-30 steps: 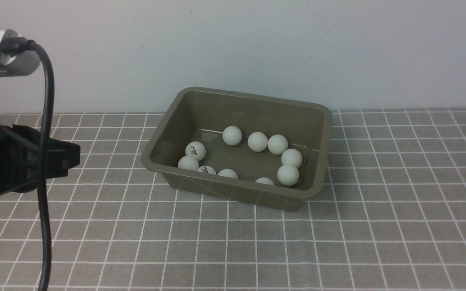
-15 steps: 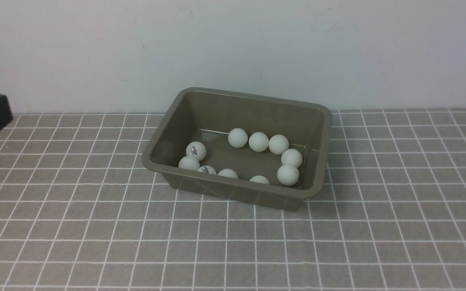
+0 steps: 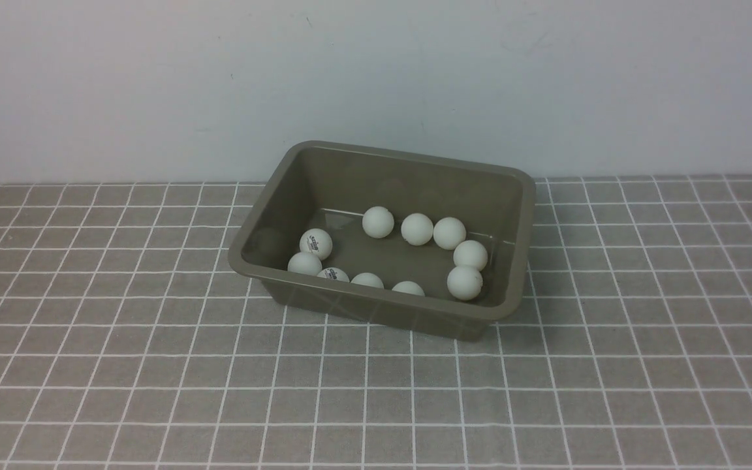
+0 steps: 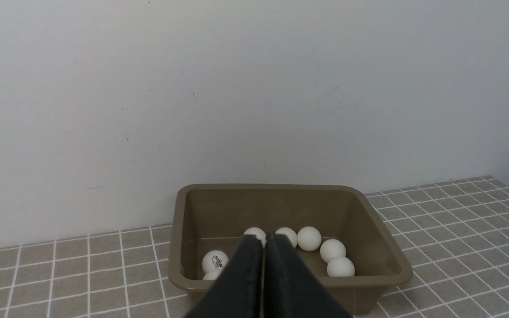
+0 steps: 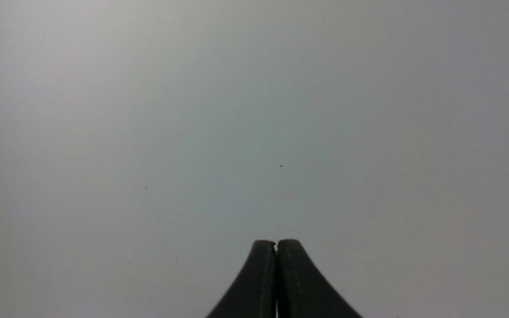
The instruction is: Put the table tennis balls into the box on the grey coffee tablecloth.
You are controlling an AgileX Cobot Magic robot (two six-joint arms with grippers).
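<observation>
The box (image 3: 513,248) is seen standing upright on the grey coffee tablecloth (image 3: 154,365), close to the pale wall (image 3: 154,78) at the back of the worktop, and set slightly askew to the white grid lines. Ten table tennis balls (image 3: 418,229) are counted inside it in the front view. Three are lined up along the far side of the floor, two are found touching near the right wall, and five are grouped along the near wall and the left part, some of them half hidden behind the near rim. A dark printed logo is shown on the ball at the left (and on one neighbour by the rim). No ball is seen on the cloth outside the box.

In the left wrist view the left claw (image 4: 263,240) is held closed and empty, its two dark fingers pressed together, aimed at the box from the near side. In the right wrist view the right claw (image 5: 276,245) is likewise closed on nothing and is pointed at bare wall.
</observation>
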